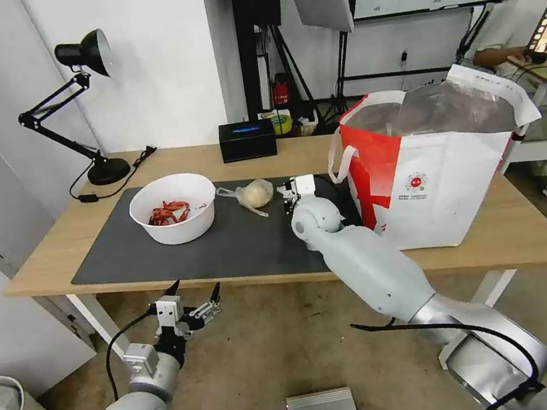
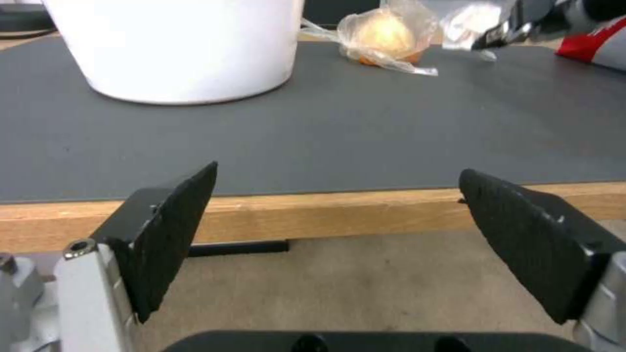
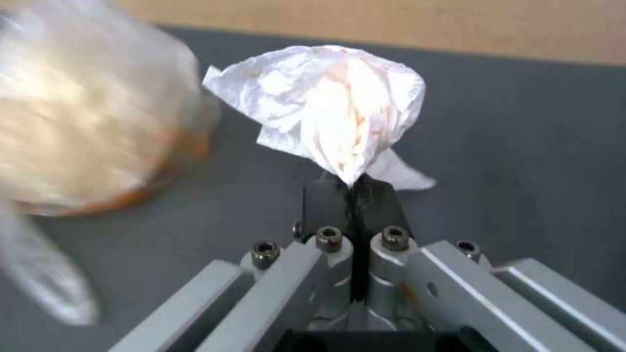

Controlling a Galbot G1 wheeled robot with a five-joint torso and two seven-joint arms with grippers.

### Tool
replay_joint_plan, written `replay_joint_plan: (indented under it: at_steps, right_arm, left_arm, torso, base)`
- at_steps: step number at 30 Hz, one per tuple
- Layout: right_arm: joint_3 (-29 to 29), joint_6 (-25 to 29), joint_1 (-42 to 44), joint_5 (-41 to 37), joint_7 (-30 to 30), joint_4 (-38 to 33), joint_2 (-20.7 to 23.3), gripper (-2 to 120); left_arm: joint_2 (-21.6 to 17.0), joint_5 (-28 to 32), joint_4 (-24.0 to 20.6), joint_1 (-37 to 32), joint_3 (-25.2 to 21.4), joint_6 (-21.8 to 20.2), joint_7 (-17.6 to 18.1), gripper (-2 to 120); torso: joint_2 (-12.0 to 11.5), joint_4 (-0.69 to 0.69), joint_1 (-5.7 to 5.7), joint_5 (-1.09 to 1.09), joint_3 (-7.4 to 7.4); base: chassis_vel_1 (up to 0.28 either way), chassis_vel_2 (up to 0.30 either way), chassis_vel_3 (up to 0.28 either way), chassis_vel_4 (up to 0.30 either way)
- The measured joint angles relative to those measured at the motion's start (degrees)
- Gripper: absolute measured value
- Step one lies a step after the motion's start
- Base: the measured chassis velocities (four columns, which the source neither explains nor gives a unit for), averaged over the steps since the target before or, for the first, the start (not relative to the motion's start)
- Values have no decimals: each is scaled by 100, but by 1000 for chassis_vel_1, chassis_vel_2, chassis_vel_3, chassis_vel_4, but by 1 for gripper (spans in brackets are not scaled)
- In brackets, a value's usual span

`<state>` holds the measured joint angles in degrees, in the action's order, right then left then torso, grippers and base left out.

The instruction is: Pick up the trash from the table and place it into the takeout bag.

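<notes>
I am pinching the crumpled tissue (image 3: 329,105) in my right gripper (image 3: 352,188), jaws clamped tight, over the mat (image 1: 238,243) (baggie (image 1: 255,194) at nine o'clock). Next, carrying it toward three o'clock into the takeout bag (image 1: 431,177). My left gripper (image 1: 194,295) is idling wide open in front of the table (image 1: 533,238).

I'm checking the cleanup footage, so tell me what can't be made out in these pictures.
- Takeout bag contents: head view, foil lining and rim hide them.
- White bowl: left wrist view, top edge cuts off its rim and contents.
- Baggie: right wrist view, blurred.
- Crumpled tissue: head view, mostly hidden by the right gripper.
</notes>
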<state>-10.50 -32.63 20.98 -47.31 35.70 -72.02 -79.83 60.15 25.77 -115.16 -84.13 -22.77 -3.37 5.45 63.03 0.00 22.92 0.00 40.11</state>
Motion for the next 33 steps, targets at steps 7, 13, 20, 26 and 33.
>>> replay_joint_plan:
  at_steps: [7,13,20,26,33]
  right_arm:
    - [21,-5,223,-333,161,-1003,388,0]
    - [10,-107,791,-631,340,-2504,953,0]
    - [195,-200,1534,-658,497,-3942,1520,0]
    - [902,-216,2160,-633,366,-5127,2242,0]
    - [1821,-198,2246,-780,105,-5807,3066,0]
  left_arm:
    - [34,-16,-30,-24,-20,0,7,100]
    - [70,-35,-59,-59,-59,0,15,100]
    - [100,-68,-140,-108,-63,0,36,100]
    - [156,-137,-207,-171,-45,-14,47,100]
    - [223,-256,-257,-237,8,-60,111,100]
  torso:
    - [0,0,0,0,0]
    - [0,0,0,1,0]
    - [0,0,0,1,-1]
    - [0,-1,-1,1,-1]
    - [0,-1,-1,1,-1]
  base:
    - [0,0,0,0]
    - [0,0,0,0]
    - [0,0,0,0]
    - [0,0,0,0]
    - [0,0,0,0]
